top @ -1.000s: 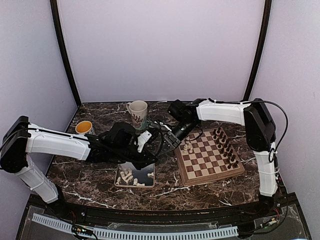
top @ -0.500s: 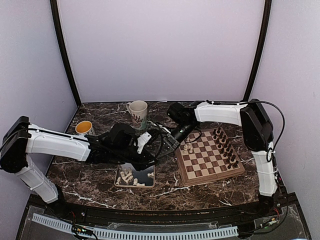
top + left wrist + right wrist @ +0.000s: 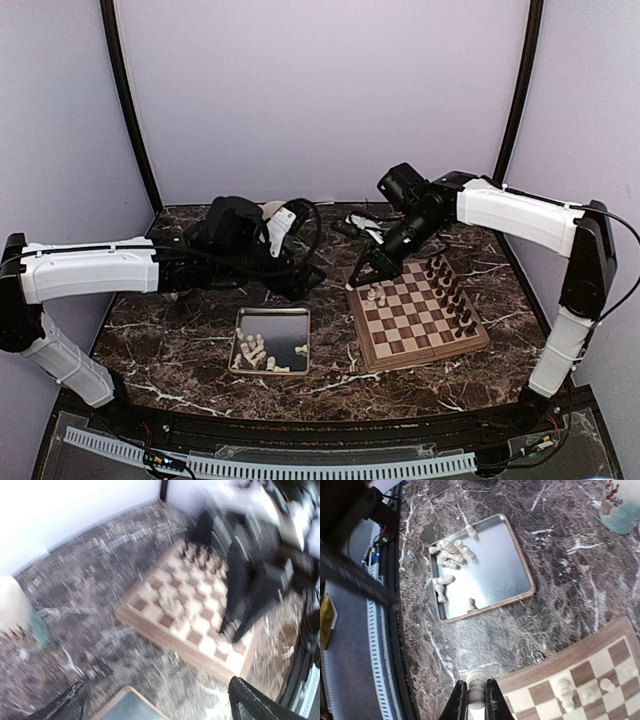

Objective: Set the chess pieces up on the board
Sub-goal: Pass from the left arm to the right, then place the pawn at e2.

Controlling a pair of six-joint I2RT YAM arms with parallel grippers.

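The board (image 3: 418,322) lies at the right of the table, with dark brown pieces (image 3: 452,290) along its far side and a few cream chess pieces (image 3: 375,295) near its left corner. My right gripper (image 3: 362,278) hovers over that left corner, shut on one cream piece (image 3: 476,687) between its fingers (image 3: 455,702). More cream pieces (image 3: 451,555) lie in the silver tray (image 3: 495,575). My left gripper (image 3: 303,277) hangs above the table left of the board, open wide with nothing between its fingers (image 3: 67,707). The left wrist view is blurred and shows the board (image 3: 165,602).
The silver tray (image 3: 285,325) sits in front of the arms, left of the board. A white mug (image 3: 622,507) stands behind, mostly hidden by my left arm in the top view. Dark marble table (image 3: 180,350) all around; walls close off the back and sides.
The two grippers met left of the board. My left gripper has opened wide and drawn back and up. My right gripper has shut on the cream piece and lifted toward the board.
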